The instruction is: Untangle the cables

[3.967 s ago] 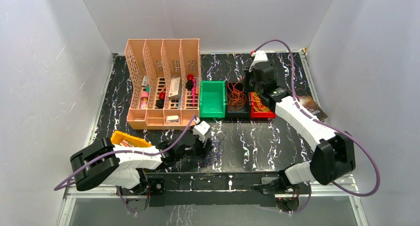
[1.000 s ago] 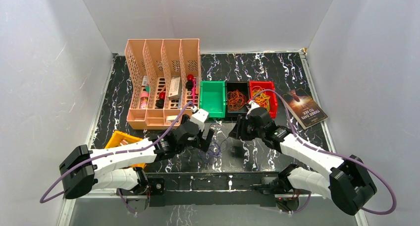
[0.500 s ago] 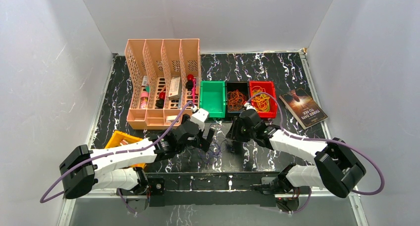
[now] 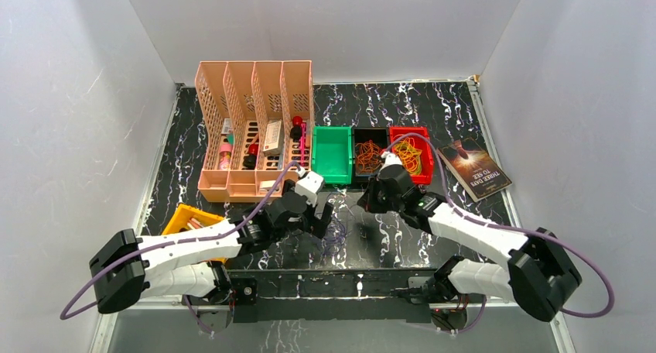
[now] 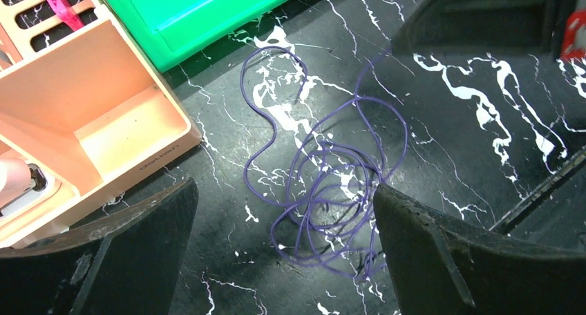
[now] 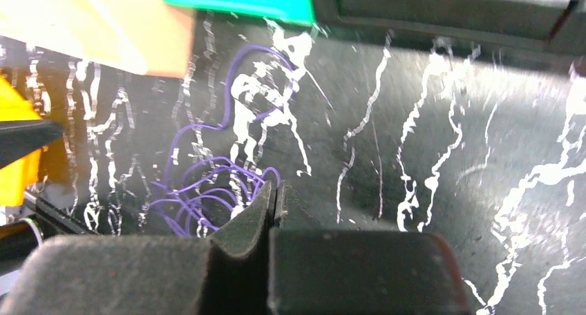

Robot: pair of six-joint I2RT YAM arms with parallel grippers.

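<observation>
The purple cable (image 5: pixel 325 184) lies in a loose tangle on the desk (image 5: pixel 470 142), just in front of the green bin (image 5: pixel 200 11). The left hand (image 5: pixel 285 191) hovers over it, fingers spread wide either side of the heap and holding nothing. The right hand (image 6: pixel 274 197), in front of the bin and a little to its right, has its pads pressed together, seemingly pinching one strand at the tangle's edge. The step looks like teasing that strand free. Next, the left hand should probably pin the heap while the right draws away gently, so the loops slip rather than tighten.

Glossy black table (image 5: pixel 449 156) (green plastic bin (image 5: pixel 193 11))
</observation>
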